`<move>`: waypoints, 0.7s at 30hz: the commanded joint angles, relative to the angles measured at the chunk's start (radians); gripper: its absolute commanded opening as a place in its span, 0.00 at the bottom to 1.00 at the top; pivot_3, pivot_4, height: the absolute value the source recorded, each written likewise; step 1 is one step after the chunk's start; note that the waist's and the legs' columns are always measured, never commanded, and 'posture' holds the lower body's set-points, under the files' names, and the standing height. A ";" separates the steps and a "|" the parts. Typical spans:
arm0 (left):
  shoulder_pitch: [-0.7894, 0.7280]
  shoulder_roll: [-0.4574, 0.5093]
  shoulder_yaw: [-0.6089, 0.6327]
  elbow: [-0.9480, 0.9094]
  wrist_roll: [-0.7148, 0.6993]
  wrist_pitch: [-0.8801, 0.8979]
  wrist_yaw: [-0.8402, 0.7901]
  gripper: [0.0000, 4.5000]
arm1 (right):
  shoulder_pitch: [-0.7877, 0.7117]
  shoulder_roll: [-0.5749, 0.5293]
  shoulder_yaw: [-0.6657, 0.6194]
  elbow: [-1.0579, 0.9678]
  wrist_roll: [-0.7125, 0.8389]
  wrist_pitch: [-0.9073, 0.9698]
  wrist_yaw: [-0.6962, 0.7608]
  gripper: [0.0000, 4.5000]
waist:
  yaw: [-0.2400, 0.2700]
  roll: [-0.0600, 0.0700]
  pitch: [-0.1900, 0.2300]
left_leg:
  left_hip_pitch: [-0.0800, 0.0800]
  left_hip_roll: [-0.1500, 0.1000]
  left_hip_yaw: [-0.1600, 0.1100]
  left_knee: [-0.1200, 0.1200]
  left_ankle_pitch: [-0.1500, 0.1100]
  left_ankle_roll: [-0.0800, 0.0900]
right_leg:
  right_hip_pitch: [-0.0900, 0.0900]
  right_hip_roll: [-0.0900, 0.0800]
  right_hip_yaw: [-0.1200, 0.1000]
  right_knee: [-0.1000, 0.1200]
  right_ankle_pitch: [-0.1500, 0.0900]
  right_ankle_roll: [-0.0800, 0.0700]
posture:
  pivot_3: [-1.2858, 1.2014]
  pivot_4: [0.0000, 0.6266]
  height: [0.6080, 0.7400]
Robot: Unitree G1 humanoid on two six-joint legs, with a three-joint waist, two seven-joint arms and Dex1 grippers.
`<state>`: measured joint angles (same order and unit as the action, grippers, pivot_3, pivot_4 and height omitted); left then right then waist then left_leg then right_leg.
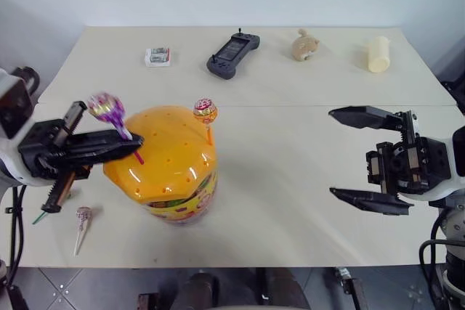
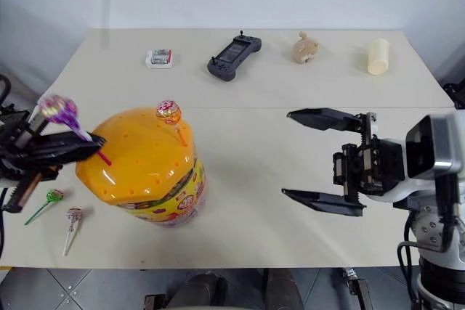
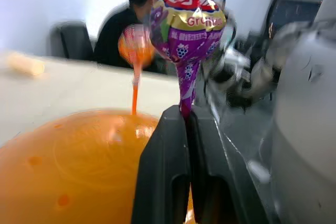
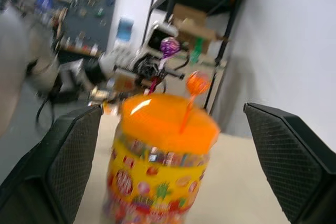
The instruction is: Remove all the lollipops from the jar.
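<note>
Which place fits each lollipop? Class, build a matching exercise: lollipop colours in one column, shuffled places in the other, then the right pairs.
Things:
1. purple lollipop
2. orange lollipop
3. white lollipop
4. green lollipop

Places:
A. lying on the table, stick toward its near edge
B. standing in the jar lid
C. clamped in the left gripper
D. on the table beside the white one

Pairs: 1-C, 2-B, 3-A, 4-D

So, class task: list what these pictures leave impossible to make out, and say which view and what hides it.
- Jar contents: head views, the domed orange lid covers them.
- Green lollipop: left eye view, left claw hides most of it.
- Small packet print: too small.
- People behind the magenta lollipop: left wrist view, blurred.
</note>
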<state>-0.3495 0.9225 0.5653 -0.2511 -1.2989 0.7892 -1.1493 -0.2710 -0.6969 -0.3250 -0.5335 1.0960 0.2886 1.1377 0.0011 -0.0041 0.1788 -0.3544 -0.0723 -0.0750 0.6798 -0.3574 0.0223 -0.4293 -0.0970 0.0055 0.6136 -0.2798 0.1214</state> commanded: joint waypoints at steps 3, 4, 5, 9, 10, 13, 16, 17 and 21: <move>-0.056 0.046 0.164 0.174 -0.210 0.101 0.223 0.01 | -0.021 0.007 -0.015 0.012 0.023 0.003 0.004 1.00 | 0.000 0.000 0.000 | 0.000 -0.001 0.000 0.000 0.000 0.000 | 0.000 0.000 0.000 0.001 0.000 0.000 | 0.52 0.24 1.00; -0.047 0.062 0.187 0.207 -0.236 0.131 0.240 0.01 | -0.023 0.007 -0.013 0.014 0.023 0.003 0.007 1.00 | -0.004 0.000 0.000 | 0.000 0.000 0.000 0.000 0.000 0.000 | 0.000 0.000 0.000 0.003 0.000 0.000 | 0.52 0.24 1.00; 0.005 0.093 0.220 0.264 -0.168 0.131 0.222 0.01 | -0.027 0.009 -0.006 0.019 0.017 0.000 0.019 1.00 | -0.007 0.000 0.000 | 0.000 0.000 0.000 0.000 0.000 0.000 | -0.001 0.001 0.000 0.005 0.000 0.000 | 0.52 0.24 1.00; 0.310 0.226 0.199 0.511 0.257 -0.073 0.020 0.01 | -0.031 0.014 0.044 0.040 -0.059 -0.038 0.106 1.00 | -0.025 0.002 0.000 | 0.002 0.000 0.003 -0.005 0.000 0.000 | -0.004 0.002 0.000 0.006 -0.001 -0.001 | 0.52 0.24 1.00; 0.371 0.238 0.164 0.546 0.351 -0.170 -0.036 0.01 | -0.031 0.015 0.050 0.046 -0.072 -0.042 0.117 1.00 | -0.025 0.002 0.000 | 0.003 -0.001 0.005 -0.007 0.000 0.000 | -0.004 0.002 -0.001 0.006 -0.001 -0.001 | 0.52 0.24 1.00; 0.383 0.204 0.105 0.677 0.518 -0.359 -0.023 0.01 | -0.030 0.000 0.065 0.085 -0.130 -0.057 0.158 1.00 | -0.019 0.000 0.000 | 0.002 -0.001 0.005 -0.009 0.001 0.000 | -0.004 0.001 0.000 0.004 -0.001 -0.001 | 0.52 0.24 1.00; 0.324 0.166 0.062 0.754 0.613 -0.462 0.021 0.01 | -0.024 -0.008 0.065 0.092 -0.147 -0.047 0.167 1.00 | 0.007 -0.003 -0.001 | 0.001 0.000 0.002 -0.007 0.001 0.000 | -0.003 0.000 0.001 -0.002 -0.001 -0.001 | 0.52 0.24 1.00; 0.296 0.151 0.039 0.773 0.638 -0.469 0.046 0.01 | -0.021 -0.008 0.067 0.089 -0.144 -0.039 0.161 1.00 | 0.014 -0.003 -0.001 | 0.001 -0.001 0.000 -0.007 0.001 0.000 | -0.002 -0.001 0.000 -0.002 -0.001 -0.001 | 0.52 0.24 1.00; 0.222 0.118 -0.025 0.822 0.717 -0.468 0.103 0.01 | -0.007 -0.016 0.071 0.075 -0.143 -0.014 0.148 1.00 | 0.024 -0.003 -0.001 | 0.000 -0.001 0.000 -0.006 0.000 0.001 | -0.001 -0.001 0.000 -0.001 0.000 -0.001 | 0.52 0.24 1.00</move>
<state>-0.1149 1.0333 0.5408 0.5604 -0.6123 0.3324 -1.0669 -0.2868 -0.6973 -0.2407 -0.4287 0.9489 0.2702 1.2910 0.0256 -0.0069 0.1780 -0.3547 -0.0736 -0.0747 0.6734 -0.3574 0.0234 -0.4310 -0.0982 0.0055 0.6134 -0.2800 0.1209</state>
